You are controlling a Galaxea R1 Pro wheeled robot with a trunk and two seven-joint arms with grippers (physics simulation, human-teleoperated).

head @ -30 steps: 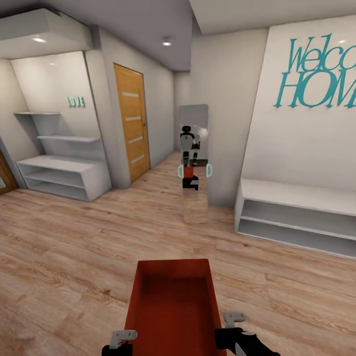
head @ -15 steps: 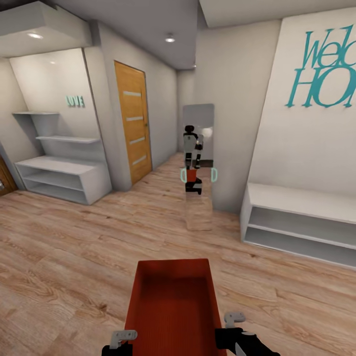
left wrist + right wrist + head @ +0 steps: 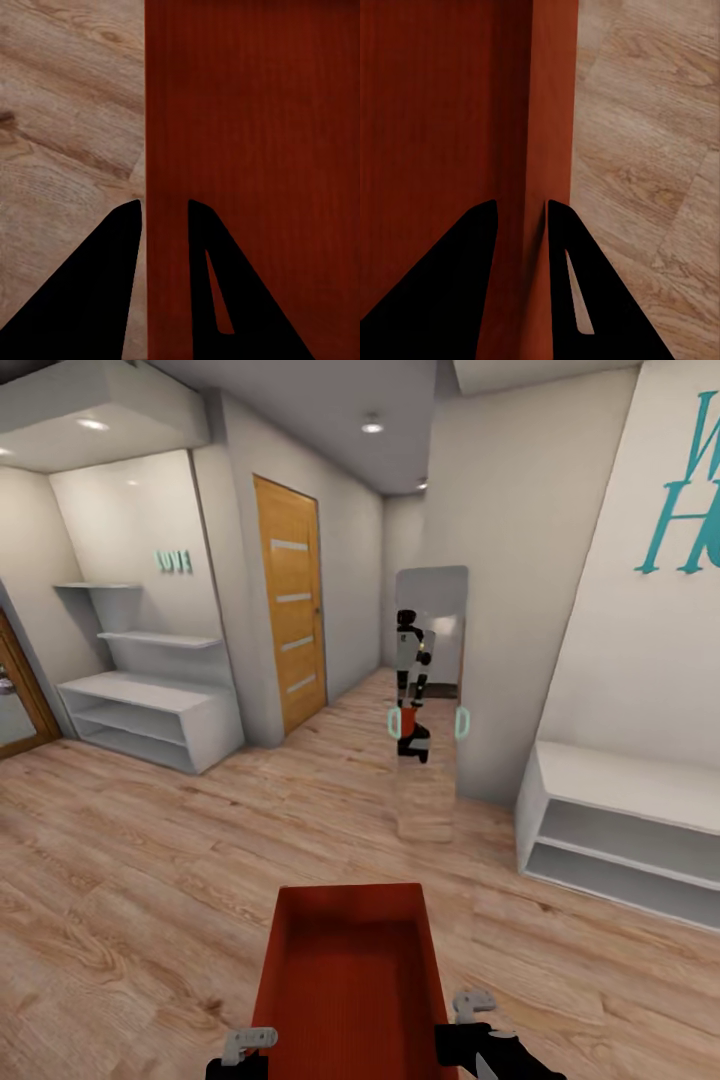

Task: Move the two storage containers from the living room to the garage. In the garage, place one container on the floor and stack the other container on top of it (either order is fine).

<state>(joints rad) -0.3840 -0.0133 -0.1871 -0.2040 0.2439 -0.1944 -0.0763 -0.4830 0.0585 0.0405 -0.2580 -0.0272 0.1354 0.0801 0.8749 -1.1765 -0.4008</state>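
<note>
**Asker:** While the robot rolls through this hallway, what has changed in the last second?

**Describer:** Everything in the head view has slid sideways: the wooden door point(image 3: 292, 600), the tall mirror point(image 3: 432, 660) and the white shelf unit point(image 3: 150, 710) sit further right than before, and the teal wall lettering point(image 3: 690, 490) is now cut off at the edge; that is the camera turning left, not the furniture moving.

**Asker:** And the container?

**Describer:** The orange-red storage container point(image 3: 350, 980) keeps its place low in front of the robot, carried above the light wood plank floor point(image 3: 150, 880); the left gripper point(image 3: 165, 210) pinches its left wall between its jaws; the right gripper point(image 3: 521, 210) pinches the right wall likewise.

**Asker:** What does that mean for the task?

**Describer:** I judge this the carrying stage; no grey concrete shows yet, so the garage lies ahead.
</note>
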